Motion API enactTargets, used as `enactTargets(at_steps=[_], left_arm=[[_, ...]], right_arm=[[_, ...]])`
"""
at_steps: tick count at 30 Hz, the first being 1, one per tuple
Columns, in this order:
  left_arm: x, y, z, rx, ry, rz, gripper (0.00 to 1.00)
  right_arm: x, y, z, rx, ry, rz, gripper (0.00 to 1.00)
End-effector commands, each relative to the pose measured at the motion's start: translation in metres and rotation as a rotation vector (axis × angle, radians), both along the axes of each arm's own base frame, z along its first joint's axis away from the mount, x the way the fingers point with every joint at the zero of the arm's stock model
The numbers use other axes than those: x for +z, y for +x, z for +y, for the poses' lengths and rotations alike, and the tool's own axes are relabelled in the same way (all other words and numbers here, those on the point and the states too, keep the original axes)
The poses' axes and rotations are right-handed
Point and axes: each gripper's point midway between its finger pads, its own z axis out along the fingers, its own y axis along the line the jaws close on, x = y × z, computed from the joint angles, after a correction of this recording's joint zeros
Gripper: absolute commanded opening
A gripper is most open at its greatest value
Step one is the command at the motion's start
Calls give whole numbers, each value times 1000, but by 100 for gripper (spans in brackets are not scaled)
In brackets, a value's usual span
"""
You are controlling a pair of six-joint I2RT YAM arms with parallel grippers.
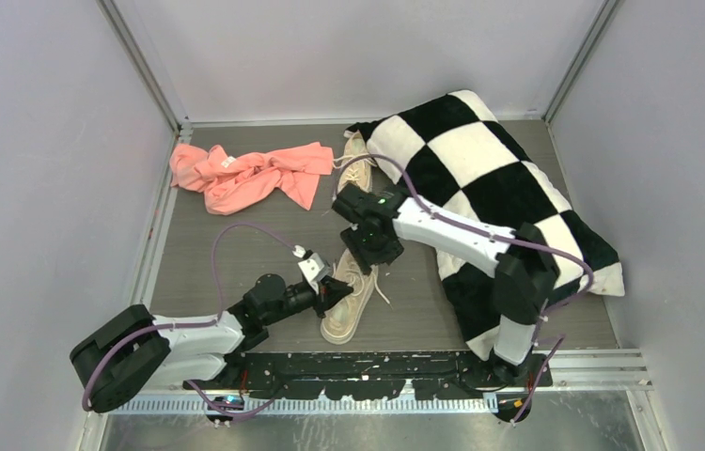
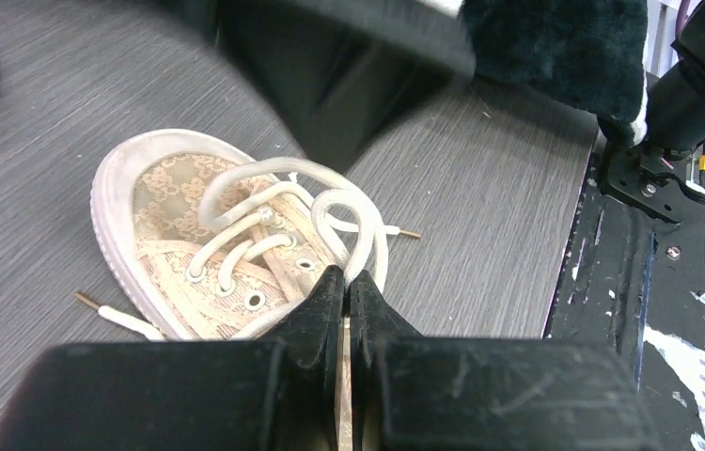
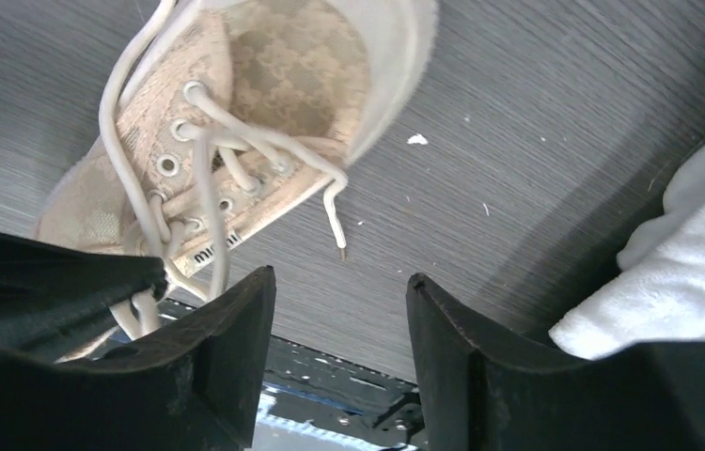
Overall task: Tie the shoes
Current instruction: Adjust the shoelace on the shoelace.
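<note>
**Operator:** Where's the shoe I'm working on?

**Spotter:** The near shoe (image 1: 347,305) lies flat on the table (image 1: 227,272), right at the tips of your left claw (image 2: 347,282), with its toe off to the left of that claw. Its laces (image 2: 330,202) sit in loose loops over the eyelets, with no knot in them.

**Operator:** What's the left claw doing?

**Spotter:** Your left claw is pressed together. A pale strip shows in the slit between its fingers (image 2: 316,315). It looks like one of the laces, though the view there is too tight to be sure. From your right wrist camera, laces do run off the shoe into that claw's dark body.

**Operator:** And the right one?

**Spotter:** Your right claw (image 3: 339,277) hangs over the shoe with its fingers apart and nothing between them. The shoe lies ahead of it and toward its left finger. One loose lace end (image 3: 340,246) dangles just ahead of the gap.

**Operator:** Where's the second shoe?

**Spotter:** The other shoe (image 1: 356,160) is well beyond your right claw, tucked against the checkered pillow (image 1: 480,178). The pink cloth (image 1: 250,176) lies just beside it, well apart from your left claw.
</note>
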Motion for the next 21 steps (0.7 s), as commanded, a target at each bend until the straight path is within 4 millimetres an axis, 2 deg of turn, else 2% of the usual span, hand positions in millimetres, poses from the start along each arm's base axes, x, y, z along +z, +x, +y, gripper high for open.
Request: enactTargets(at_steps=[1, 5, 6, 8, 12, 19, 21], left_arm=[[5, 4, 6, 24, 3, -44, 0], [2, 5, 8, 34, 15, -39, 0], [1, 5, 8, 33, 17, -38, 0], [0, 5, 7, 30, 20, -33, 0], [-1, 6, 4, 24, 29, -25, 0], [0, 9, 3, 32, 16, -21, 0], [-1, 9, 3, 32, 16, -21, 0]], right_arm=[[45, 22, -3, -179, 265, -107, 56], [53, 25, -9, -301, 463, -97, 54], [61, 27, -4, -304, 545, -109, 53], [65, 19, 9, -296, 669, -85, 53], [61, 4, 36, -311, 849, 30, 54], [37, 1, 45, -327, 842, 61, 53], [31, 1, 46, -321, 829, 65, 50]])
